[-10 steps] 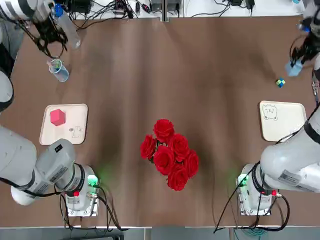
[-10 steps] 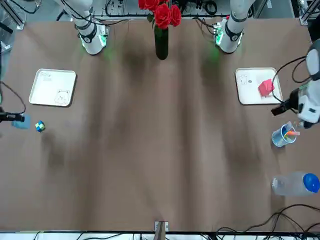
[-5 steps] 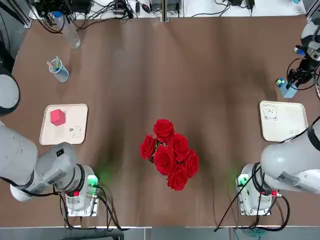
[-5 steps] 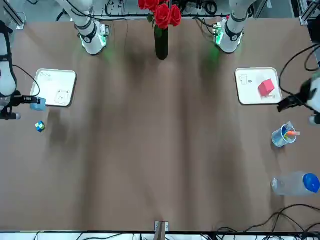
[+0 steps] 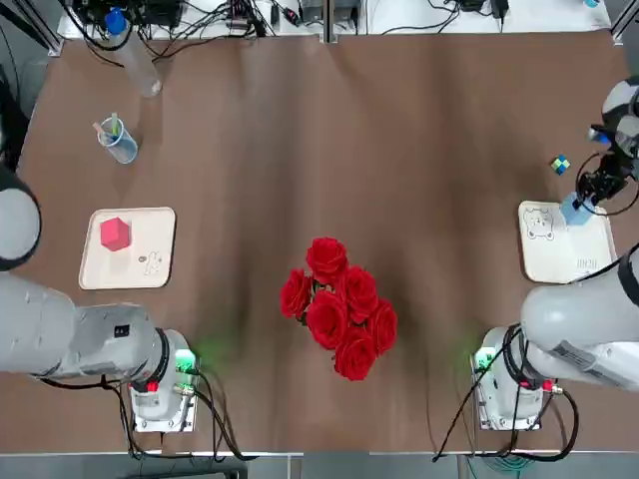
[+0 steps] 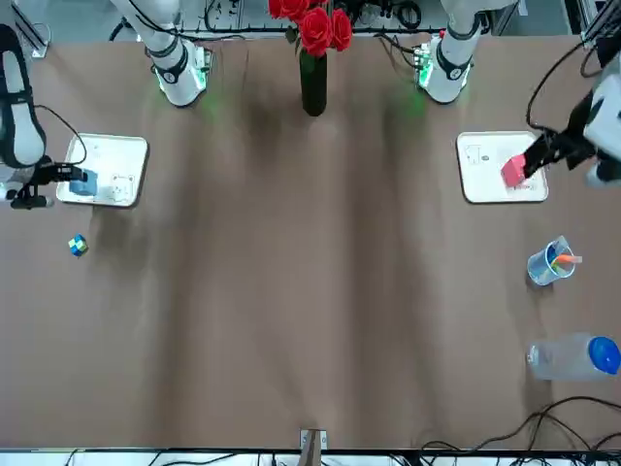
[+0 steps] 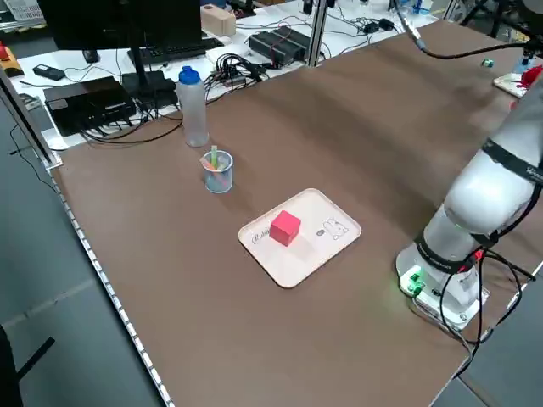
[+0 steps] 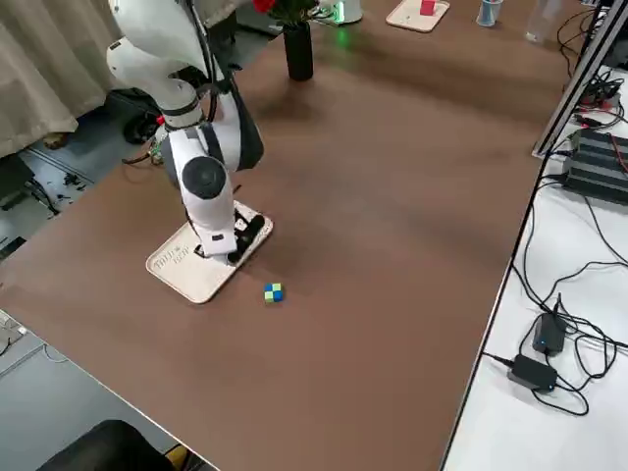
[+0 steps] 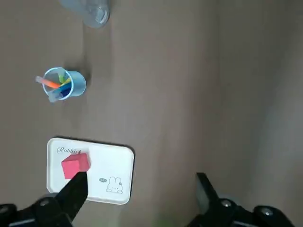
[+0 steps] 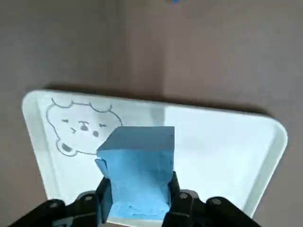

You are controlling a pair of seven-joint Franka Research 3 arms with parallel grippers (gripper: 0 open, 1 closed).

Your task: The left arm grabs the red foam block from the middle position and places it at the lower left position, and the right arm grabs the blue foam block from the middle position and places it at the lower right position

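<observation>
The blue foam block [image 10: 137, 172] is clamped between the closed fingers of the right gripper [image 10: 137, 198] above the white rectangular tray [image 10: 227, 156] at the right. The red foam cube [image 5: 115, 234] is seated in the left beige tray [image 5: 150, 269]; the left gripper [image 9: 137, 198] is held high, fingers spread and empty.

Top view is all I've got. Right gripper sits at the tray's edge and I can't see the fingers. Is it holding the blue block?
Observer: Yes. The right wrist view shows the right gripper shut on the blue block, over the right tray beside its bear drawing.
Operator: And the left gripper? It's out of my frame.
Observer: The left wrist view shows the left gripper open and empty, well above the left tray, where the red block lies.
</observation>
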